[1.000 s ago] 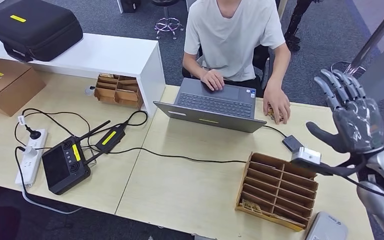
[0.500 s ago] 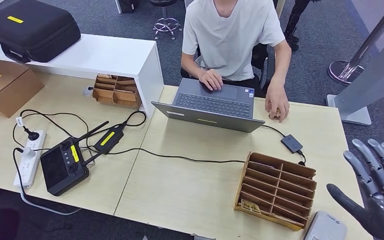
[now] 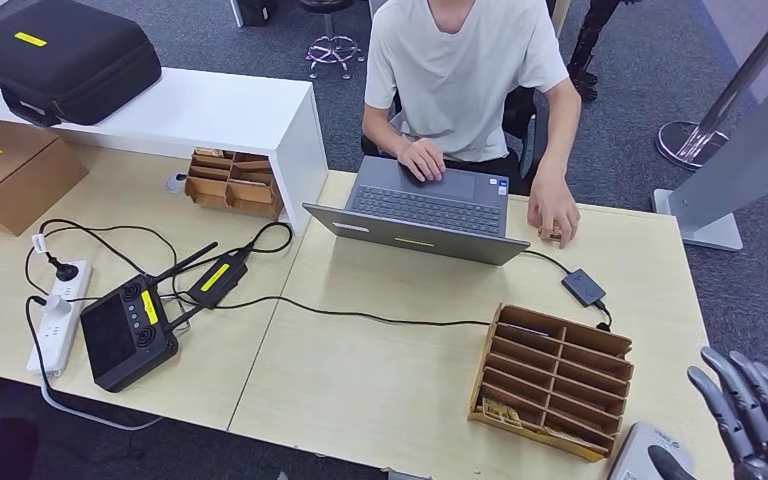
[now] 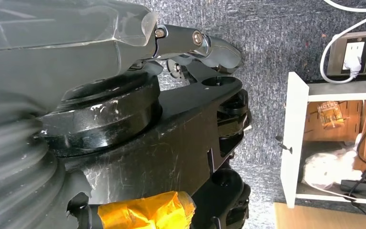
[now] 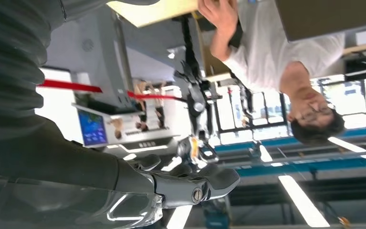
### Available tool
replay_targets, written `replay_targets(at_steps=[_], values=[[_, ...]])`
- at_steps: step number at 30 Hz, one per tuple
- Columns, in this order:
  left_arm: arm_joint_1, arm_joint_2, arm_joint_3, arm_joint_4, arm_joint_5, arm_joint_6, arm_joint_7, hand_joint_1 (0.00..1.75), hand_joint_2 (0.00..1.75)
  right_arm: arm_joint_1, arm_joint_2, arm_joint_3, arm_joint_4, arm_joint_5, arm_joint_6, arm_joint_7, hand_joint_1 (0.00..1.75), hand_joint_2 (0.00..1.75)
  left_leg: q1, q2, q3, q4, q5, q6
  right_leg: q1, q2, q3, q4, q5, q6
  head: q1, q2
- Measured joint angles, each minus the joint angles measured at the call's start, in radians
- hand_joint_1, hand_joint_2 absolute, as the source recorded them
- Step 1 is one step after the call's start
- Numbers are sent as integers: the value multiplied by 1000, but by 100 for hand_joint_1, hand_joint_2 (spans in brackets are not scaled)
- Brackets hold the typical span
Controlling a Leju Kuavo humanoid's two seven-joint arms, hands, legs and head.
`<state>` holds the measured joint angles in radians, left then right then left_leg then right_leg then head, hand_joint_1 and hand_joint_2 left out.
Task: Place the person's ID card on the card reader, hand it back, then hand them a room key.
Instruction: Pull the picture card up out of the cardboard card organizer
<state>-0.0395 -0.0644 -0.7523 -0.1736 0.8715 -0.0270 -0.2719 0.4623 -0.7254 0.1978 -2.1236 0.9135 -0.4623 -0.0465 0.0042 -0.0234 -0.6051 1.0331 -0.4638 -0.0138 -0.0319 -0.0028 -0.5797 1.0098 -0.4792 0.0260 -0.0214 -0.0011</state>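
R robot hand [image 3: 750,430] fingers spread, holds nothing, by card reader [image 3: 650,452]. L robot hand [image 4: 190,45]: can't tell.

One laptop [image 3: 422,205], two wooden organizers [image 3: 552,380], one person [image 3: 465,70].

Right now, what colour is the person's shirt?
The shirt is plain white; the head view shows it best.
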Motion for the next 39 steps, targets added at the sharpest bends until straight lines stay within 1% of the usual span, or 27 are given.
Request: replay_targets(at_steps=[3,7,11,16,22,31,35,39], values=[[0,0,2,0,4,0,0,0,175,26,0,45,0,2,-31,50,0,175,0,1,0,0,0,0,0,1,0,0,0,0,0,0],[0,0,2,0,7,0,0,0,175,37,-1,95,1,-4,-52,88,0,175,0,2,0,0,0,0,0,2,0,0,0,0,0,0],[0,0,2,0,10,0,0,0,175,36,-5,152,6,-25,-74,141,0,175,0,2,0,0,0,0,0,2,0,0,0,0,0,0],[0,0,2,0,13,0,0,0,175,11,-17,261,25,-44,-110,198,0,175,0,2,0,0,0,0,0,2,0,0,0,0,0,0],[0,0,2,0,13,0,2,0,175,-33,-23,358,58,-59,-113,219,0,175,0,2,1,0,0,0,0,3,0,0,0,0,0,0],[0,0,2,0,13,0,9,0,175,-130,-21,514,143,-121,-105,205,0,175,0,3,1,0,0,0,0,3,0,0,0,0,0,0],[-1,0,2,0,13,0,10,0,175,-167,-11,577,183,-150,-100,197,0,175,0,3,1,0,0,0,0,3,0,0,0,0,0,0],[-1,0,2,0,12,0,10,0,175,-189,2,616,215,-158,-100,193,0,175,0,3,1,0,0,0,0,3,0,0,0,0,0,0]])
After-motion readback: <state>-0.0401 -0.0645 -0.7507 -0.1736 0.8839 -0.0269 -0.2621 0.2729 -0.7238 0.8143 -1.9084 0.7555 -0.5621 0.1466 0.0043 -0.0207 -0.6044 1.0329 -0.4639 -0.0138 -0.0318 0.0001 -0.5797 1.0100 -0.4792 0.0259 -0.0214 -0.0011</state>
